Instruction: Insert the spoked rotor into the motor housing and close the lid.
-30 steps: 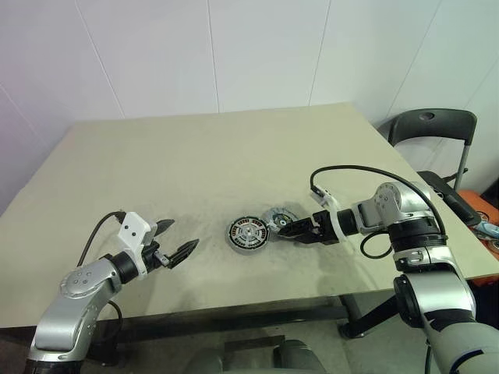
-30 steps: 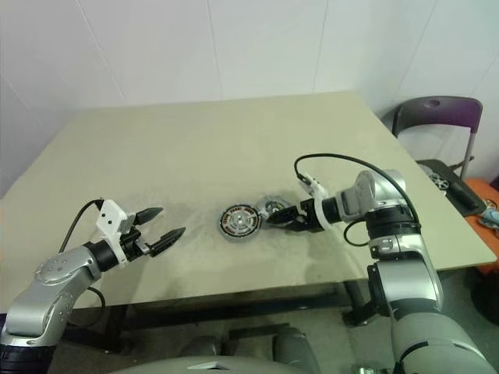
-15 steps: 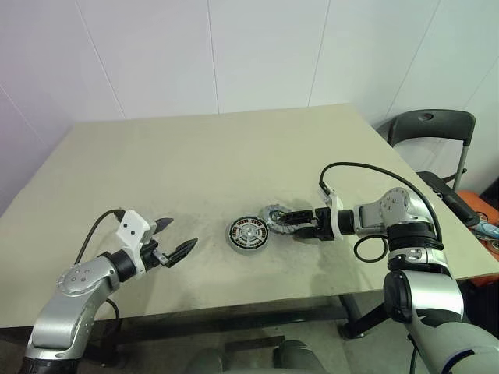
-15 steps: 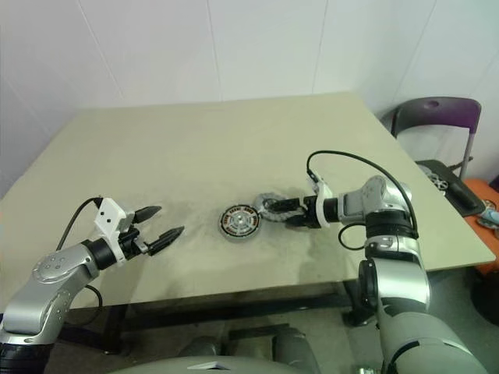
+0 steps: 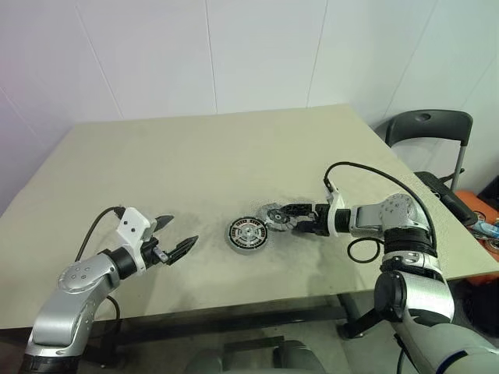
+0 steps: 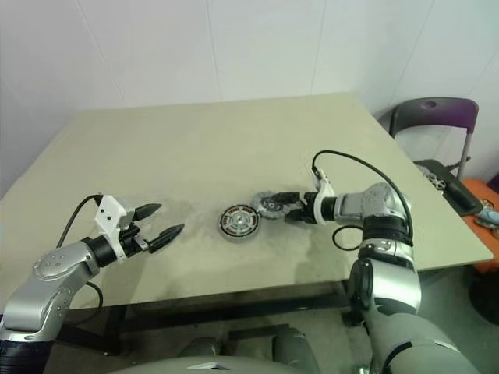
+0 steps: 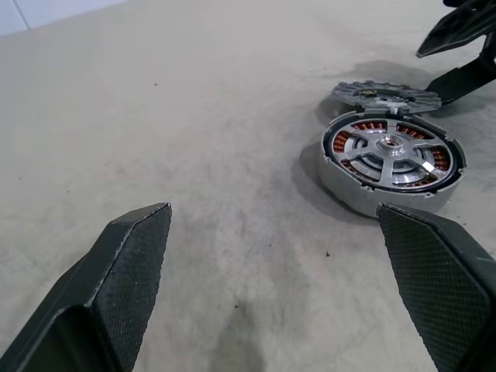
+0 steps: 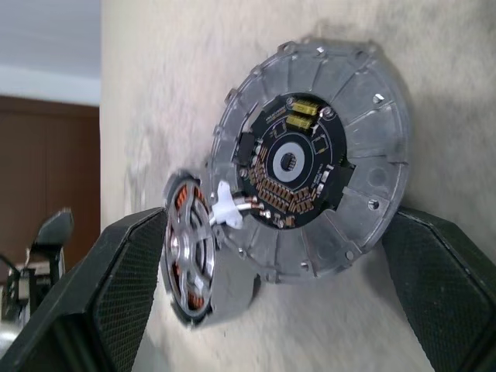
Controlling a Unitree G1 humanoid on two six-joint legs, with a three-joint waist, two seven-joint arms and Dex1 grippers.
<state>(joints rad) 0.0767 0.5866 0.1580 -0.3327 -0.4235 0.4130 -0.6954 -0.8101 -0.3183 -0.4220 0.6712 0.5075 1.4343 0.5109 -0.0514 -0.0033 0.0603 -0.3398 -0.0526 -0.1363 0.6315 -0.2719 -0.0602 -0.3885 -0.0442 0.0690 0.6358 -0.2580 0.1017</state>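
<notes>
The right gripper (image 5: 290, 217) has reached further along the table (image 5: 195, 156) than it was a second ago, and it has also turned, so its two black fingers now sit on either side of the lid (image 5: 274, 214). The lid is the flat grey disc with the dark middle, and it has moved a little too: it now lies closer to the motor housing (image 5: 247, 233), with its near edge right up against the ring and maybe leaning on it. In the right wrist view the fingers stand wide apart with the lid (image 8: 314, 167) between them, and I cannot tell if they are touching it, so nothing looks held yet. The spoked rotor (image 7: 387, 149) is already sitting down inside the housing, with the copper coils showing through its gaps. That means the first half of the job looks done, and only the lid is left to put on top. The left gripper (image 5: 176, 237) has not moved; it hangs over the table well apart from the parts, with its fingers wide and nothing in them. I think the next thing is for the right fingers to close on the lid, lift it and set it flat over the wheel
</notes>
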